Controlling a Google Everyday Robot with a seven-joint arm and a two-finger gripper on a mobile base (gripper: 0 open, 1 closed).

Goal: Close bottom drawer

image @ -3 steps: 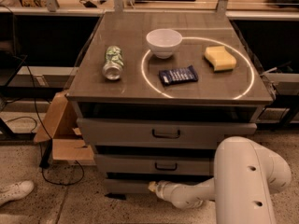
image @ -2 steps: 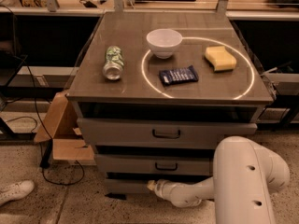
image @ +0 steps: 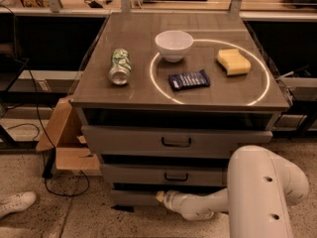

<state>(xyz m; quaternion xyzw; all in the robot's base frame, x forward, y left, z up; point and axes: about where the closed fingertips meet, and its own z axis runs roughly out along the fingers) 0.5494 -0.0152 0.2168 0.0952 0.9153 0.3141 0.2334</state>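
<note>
the bottom drawer is sitting lowest in the grey cabinet, just above the speckled floor, under the middle drawer and the wide top drawer. a dark gap is showing between its slim front panel and the middle drawer above it. only the left part of the panel is showing; the rest is lying behind the robot's white arm.

the gripper is reaching in low from the right, its pale tip lying against or just in front of the bottom drawer's front, about at the panel's middle and right under the small handle of the middle drawer. it is covering the spot where the drawer's own handle would be, so the handle is hidden. the gripper is closed, but i cannot tell whether it is truly touching the panel.

on the cabinet top a white bowl, a green can lying on its side, a yellow sponge and a dark blue packet are resting. a cardboard box is leaning beside the cabinet's left side, and a white shoe is lying on the floor farther left.
</note>
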